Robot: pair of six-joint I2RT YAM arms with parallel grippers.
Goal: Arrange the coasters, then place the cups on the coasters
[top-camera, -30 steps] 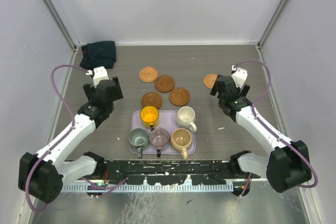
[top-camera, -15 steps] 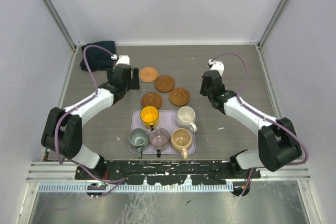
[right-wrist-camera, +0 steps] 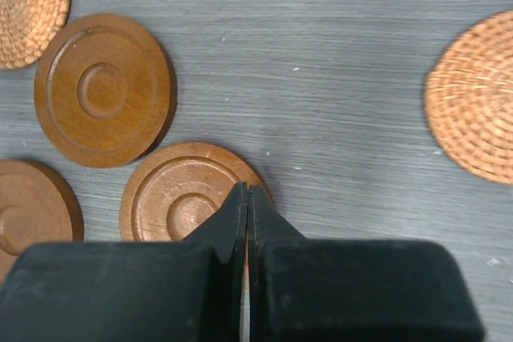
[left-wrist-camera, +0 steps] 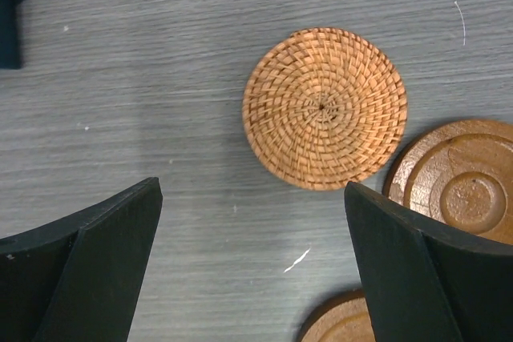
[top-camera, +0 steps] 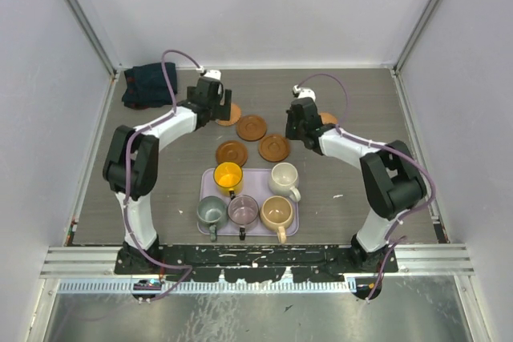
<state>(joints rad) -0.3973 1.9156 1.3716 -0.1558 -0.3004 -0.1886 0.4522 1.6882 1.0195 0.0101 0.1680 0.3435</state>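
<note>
The woven coaster (left-wrist-camera: 325, 107) lies flat on the table (left-wrist-camera: 160, 78), beside brown coasters (top-camera: 251, 126). The left gripper (left-wrist-camera: 252, 190) hovers above it, jaws spread. The right gripper (right-wrist-camera: 247, 194) is pressed together, empty. Likely step: coaster arrangement. The next move calls for lowering to pinch its rim.

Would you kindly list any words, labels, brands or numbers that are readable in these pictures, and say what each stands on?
None: no readable text, number or sign shows anywhere.
The coasters, cups, lilac tray and dark cloth are all plain.
</note>
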